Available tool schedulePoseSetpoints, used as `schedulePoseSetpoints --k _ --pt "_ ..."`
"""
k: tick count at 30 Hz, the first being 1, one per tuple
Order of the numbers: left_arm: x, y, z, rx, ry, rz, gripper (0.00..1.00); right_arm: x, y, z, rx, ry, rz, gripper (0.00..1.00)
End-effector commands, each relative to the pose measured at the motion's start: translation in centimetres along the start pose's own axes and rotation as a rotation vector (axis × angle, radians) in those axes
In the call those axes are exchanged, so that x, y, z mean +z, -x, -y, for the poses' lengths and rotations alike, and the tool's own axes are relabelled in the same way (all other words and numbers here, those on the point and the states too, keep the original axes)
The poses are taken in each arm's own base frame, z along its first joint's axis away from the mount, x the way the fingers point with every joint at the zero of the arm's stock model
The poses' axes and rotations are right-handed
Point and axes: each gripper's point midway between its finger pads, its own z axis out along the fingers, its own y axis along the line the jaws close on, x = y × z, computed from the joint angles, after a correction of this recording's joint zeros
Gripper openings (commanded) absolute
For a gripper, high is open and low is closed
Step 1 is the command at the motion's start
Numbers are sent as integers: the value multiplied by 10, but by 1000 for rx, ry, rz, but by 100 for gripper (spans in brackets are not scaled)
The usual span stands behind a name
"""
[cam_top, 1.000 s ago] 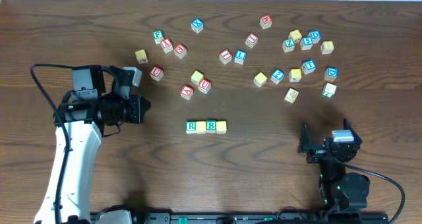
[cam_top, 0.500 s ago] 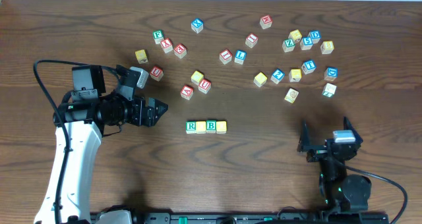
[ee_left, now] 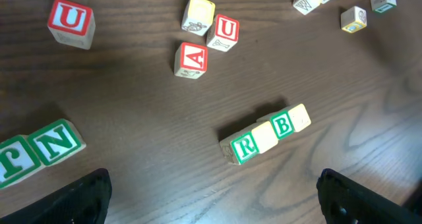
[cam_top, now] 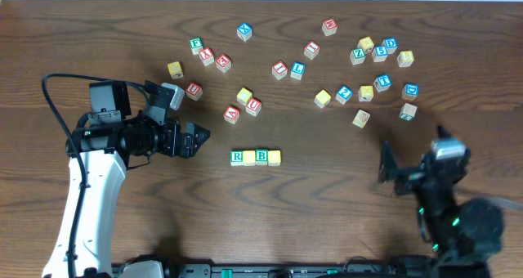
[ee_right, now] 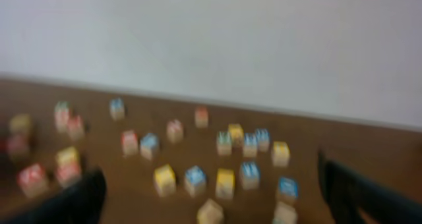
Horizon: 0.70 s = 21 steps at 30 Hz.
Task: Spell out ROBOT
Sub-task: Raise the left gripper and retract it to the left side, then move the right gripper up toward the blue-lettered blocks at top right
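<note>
The left gripper (cam_top: 202, 139) slanted down on its outstretched arm, jaws wide, with the cube row (cam_top: 255, 156) just ahead across bare table (cam_top: 327, 221). The blurred right gripper (cam_top: 413, 159) gaped wide, the row well to its left.

Dark wood-grain table (cam_top: 327, 212); plain pale wall (ee_right: 211, 39) behind far edge.

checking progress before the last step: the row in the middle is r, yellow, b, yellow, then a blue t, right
No, there is no blue T in the row yet. The overhead view shows four cubes: R cube, first yellow cube, B cube, second yellow cube.
</note>
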Motion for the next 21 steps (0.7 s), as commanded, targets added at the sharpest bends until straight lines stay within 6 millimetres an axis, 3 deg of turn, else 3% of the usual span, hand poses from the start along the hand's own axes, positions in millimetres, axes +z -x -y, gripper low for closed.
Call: schedulePoseSetpoints --k 1,7,12,15,21 --pt "-4 4 0 15 7 14 98 11 43 -5 -13 62 -76 99" --pt "-4 4 0 15 6 14 98 34 72 -32 -32 292 -333 99" --pt "-4 4 0 15 6 14 98 72 61 -21 19 259 -434 99" --pt "-4 4 0 15 6 14 98 91 45 8 167 68 -554 99" --pt "-4 4 0 15 6 14 98 115 16 24 209 -20 -803 99"
